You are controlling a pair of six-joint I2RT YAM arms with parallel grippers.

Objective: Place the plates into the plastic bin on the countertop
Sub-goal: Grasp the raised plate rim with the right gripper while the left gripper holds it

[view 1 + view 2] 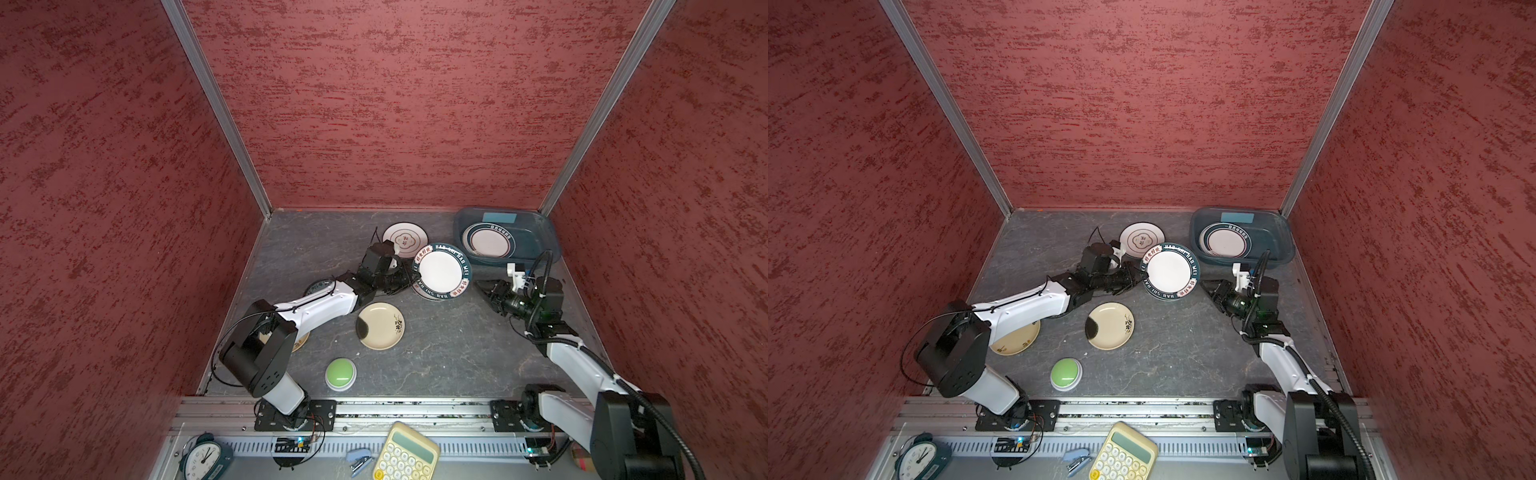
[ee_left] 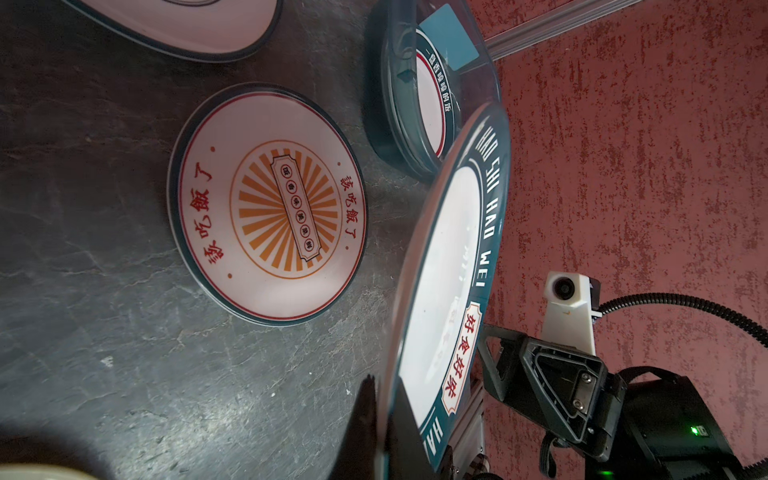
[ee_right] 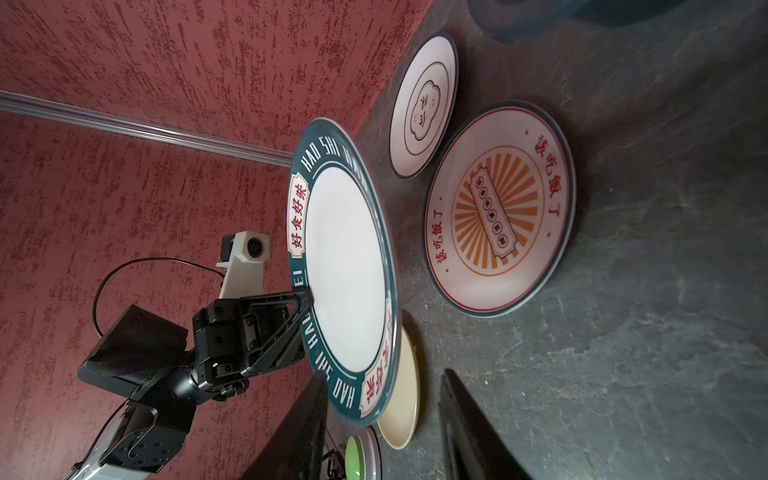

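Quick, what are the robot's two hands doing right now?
Left gripper: shut on the green-rimmed plate.
Right gripper: open, holding nothing.

The plates (image 1: 441, 269) look glossy, the stone-look countertop (image 1: 436, 357) matt.

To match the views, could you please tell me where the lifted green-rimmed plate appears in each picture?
In a top view: green-rimmed plate mid-counter, left of the plastic bin.
In a top view: likewise.
Left wrist: close, edge-on, beside the sunburst plate.
Right wrist: beside the same sunburst plate.
Shared landmark: the bin.
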